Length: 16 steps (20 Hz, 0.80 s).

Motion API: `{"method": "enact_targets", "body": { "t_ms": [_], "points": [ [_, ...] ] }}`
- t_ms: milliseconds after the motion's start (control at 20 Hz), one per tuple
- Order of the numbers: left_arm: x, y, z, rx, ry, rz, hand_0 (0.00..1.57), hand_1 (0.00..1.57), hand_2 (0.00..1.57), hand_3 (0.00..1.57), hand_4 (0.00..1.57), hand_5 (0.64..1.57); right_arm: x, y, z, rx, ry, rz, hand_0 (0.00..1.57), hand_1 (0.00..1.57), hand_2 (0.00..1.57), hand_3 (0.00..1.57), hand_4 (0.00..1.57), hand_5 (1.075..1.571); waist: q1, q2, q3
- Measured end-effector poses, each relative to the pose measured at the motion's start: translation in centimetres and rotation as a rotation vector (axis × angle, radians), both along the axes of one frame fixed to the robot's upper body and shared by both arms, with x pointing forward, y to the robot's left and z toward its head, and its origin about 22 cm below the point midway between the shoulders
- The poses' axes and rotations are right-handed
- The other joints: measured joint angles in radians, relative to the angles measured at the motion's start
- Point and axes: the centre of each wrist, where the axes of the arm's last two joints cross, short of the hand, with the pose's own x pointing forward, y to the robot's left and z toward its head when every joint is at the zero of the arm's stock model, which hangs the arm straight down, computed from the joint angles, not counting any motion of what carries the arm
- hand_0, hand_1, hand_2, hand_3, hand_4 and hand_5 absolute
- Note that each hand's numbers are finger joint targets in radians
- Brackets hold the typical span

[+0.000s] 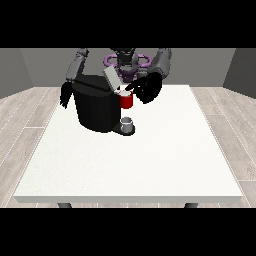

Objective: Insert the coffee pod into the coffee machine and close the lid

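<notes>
White table (150, 170) — coffee machine (97, 107), lid (111, 78) up

Support: white table (150, 170) on a wood-plank floor (22, 120).
Resting on it: black coffee machine (95, 107), rear left.

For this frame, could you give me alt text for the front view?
The hand at the view's right reaches over a black coffee machine with its lid raised, near the machine's red part. A small grey cup sits at its base on the white table.
</notes>
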Motion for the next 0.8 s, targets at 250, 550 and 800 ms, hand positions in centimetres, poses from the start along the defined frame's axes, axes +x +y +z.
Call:
{"method": "enact_targets", "body": {
  "t_ms": [250, 550, 800],
  "points": [
    [0.1, -1.2, 0.1, 0.004, -0.021, -0.003, 0.86, 0.86, 0.91, 0.88, 0.34, 1.571, 0.3, -0.6, -0.2, 0.019, 0.001, 0.004, 0.00, 0.00, 0.00, 0.00, 0.35, 1.571, 0.004, 0.007, 0.0004],
    [0.0, -2.8, -4.8, -0.111, 0.007, -0.124, 0.00, 0.00, 0.00, 0.00, 0.00, 1.571, -1.4, -2.4, -2.7, 0.046, 0.045, -0.035, 0.00, 0.00, 0.00, 0.00, 0.26, 1.571, 0.061, -0.053, 0.0006],
    [-1.5, -3.0, -13.3, -0.252, 0.120, -0.201, 0.00, 0.00, 0.00, 0.00, 0.00, 1.571, -5.0, -3.5, -6.3, 0.068, 0.114, -0.069, 0.00, 0.00, 0.00, 0.00, 0.21, 1.571, 0.123, -0.185, -0.0004]
  ]
}}
